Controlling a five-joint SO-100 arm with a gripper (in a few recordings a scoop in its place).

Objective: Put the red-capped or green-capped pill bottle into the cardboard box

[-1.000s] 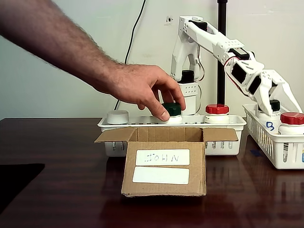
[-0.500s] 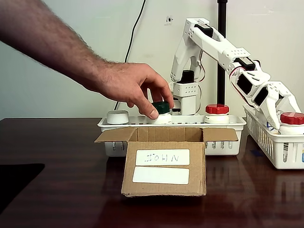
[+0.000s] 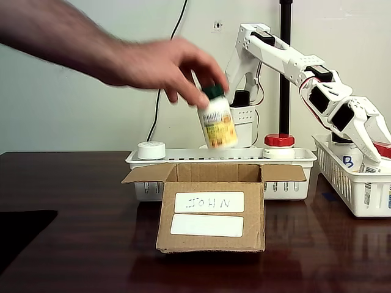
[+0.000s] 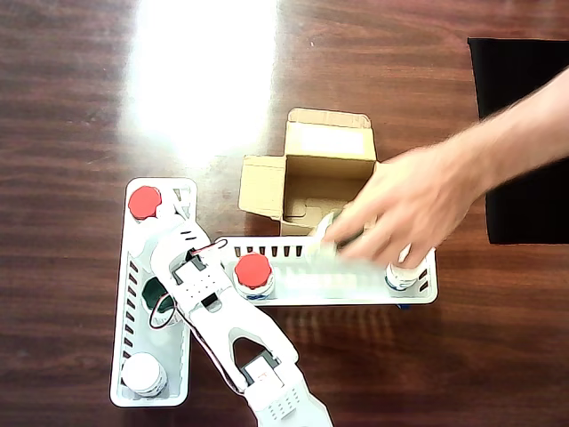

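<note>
A person's hand [image 3: 160, 66] holds a green-capped pill bottle [image 3: 217, 119] by its cap, lifted clear of the long white slotted basket [image 3: 223, 156] and tilted, above and just behind the open cardboard box [image 3: 212, 206]. In the overhead view the hand [image 4: 404, 206] is blurred, and the bottle [image 4: 331, 233] shows as a pale smear at the fingertips, over the edge where the box [image 4: 313, 171] meets the basket [image 4: 425, 286].

The box stands on the dark wooden counter [image 3: 73, 244] with its flaps spread and two white labels on its front, the upper one handwritten "JOHN". The long basket holds a red-capped pill bottle [image 3: 279, 145] and a white-capped bottle [image 3: 151, 149].

The white robot arm [image 3: 287, 60] reaches down to the second white basket [image 3: 351, 183] at the right of the fixed view. Its end effector [image 3: 374, 137] hangs at that basket's rim, near another red cap [image 3: 385, 151]. Its fingers are still wide apart, and I cannot tell whether they grip anything. In the overhead view this basket [image 4: 127, 351] holds a red-capped bottle [image 4: 145, 202], a white-capped bottle [image 4: 143, 374] and a dark green cap [image 4: 158, 292] partly hidden under the arm [image 4: 227, 325].
</note>
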